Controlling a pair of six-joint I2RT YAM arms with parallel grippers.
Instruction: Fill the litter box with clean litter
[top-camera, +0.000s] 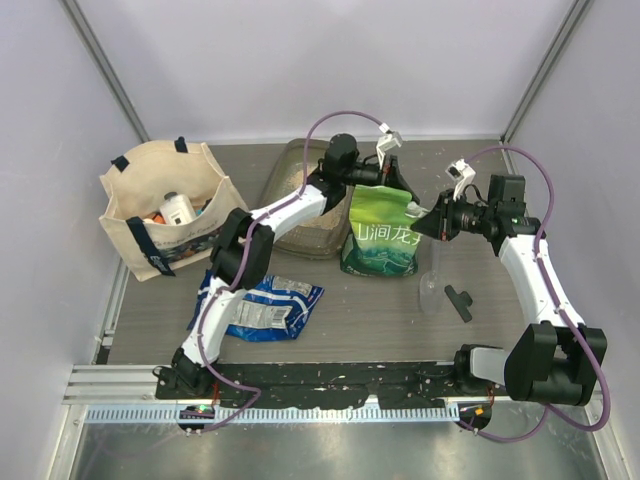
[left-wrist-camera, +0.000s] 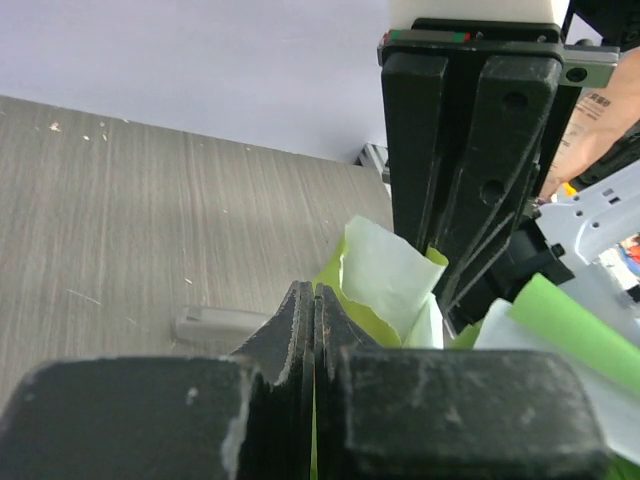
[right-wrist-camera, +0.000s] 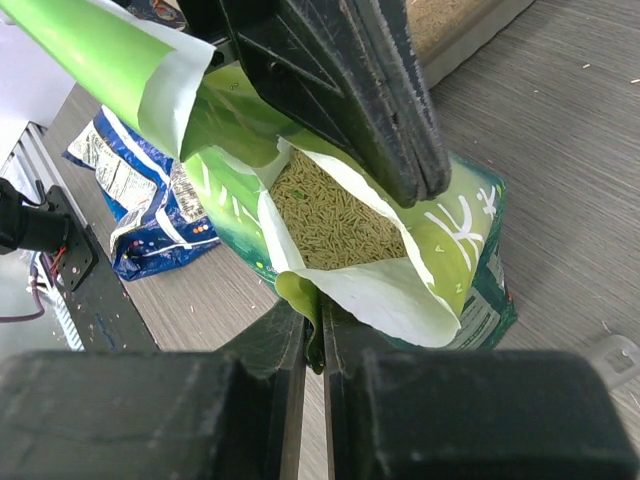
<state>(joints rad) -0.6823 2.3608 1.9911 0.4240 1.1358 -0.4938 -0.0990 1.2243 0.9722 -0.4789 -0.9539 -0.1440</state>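
A green-and-white printed bag (top-camera: 380, 238) stands upright beside the litter box (top-camera: 278, 182), a smoky translucent tray with tan clean litter (top-camera: 314, 233) in it. My left gripper (top-camera: 394, 176) is shut on nothing, over the bag's torn top edge (left-wrist-camera: 385, 270). My right gripper (top-camera: 424, 219) is shut on the bag's lip (right-wrist-camera: 320, 300). Olive-tan pellets (right-wrist-camera: 335, 215) fill the open bag. In the right wrist view, the left gripper's black fingers (right-wrist-camera: 350, 90) hang over the bag, with the litter box (right-wrist-camera: 470, 40) behind them.
A beige tote bag (top-camera: 165, 210) with bottles stands at the left. A crumpled blue packet (top-camera: 265, 305) lies in front of the left arm. A black tool (top-camera: 460, 300) and a clear plastic piece (top-camera: 430, 290) lie right of the bag.
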